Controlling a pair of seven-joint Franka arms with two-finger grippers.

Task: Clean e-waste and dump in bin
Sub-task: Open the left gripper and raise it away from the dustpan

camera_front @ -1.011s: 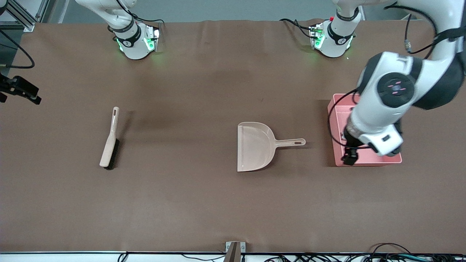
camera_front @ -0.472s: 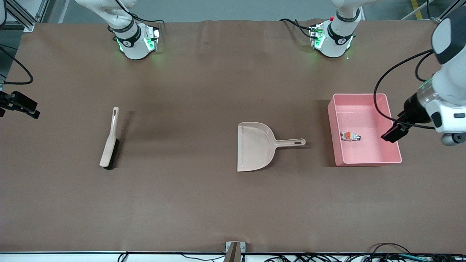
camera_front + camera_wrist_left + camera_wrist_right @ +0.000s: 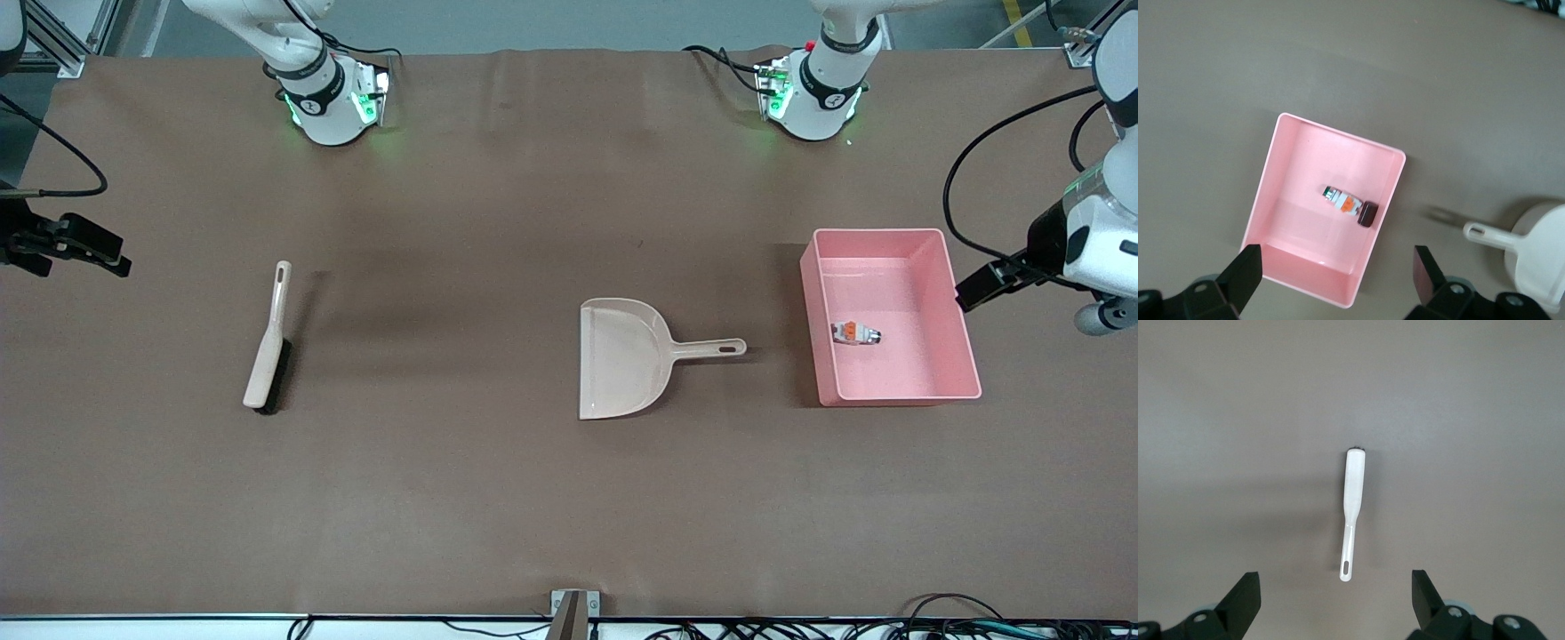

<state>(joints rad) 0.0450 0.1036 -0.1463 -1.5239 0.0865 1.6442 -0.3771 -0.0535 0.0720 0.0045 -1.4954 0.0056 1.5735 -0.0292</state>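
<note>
The pink bin stands toward the left arm's end of the table. Inside it lie the white e-waste part with green and orange marks and, touching it, the small black block. Both also show in the left wrist view, the white part on the bin's floor. My left gripper is open and empty, up in the air just outside the bin's wall at the left arm's end; it shows in its own wrist view. My right gripper is open and empty, high over the right arm's end of the table.
A beige dustpan lies empty mid-table, its handle pointing at the bin; it also shows in the left wrist view. A beige brush lies toward the right arm's end, below my right gripper in the right wrist view.
My left arm has swung from over the bin out toward its end of the table, uncovering the bin and parts. My right gripper has shifted slightly toward mid-table.
</note>
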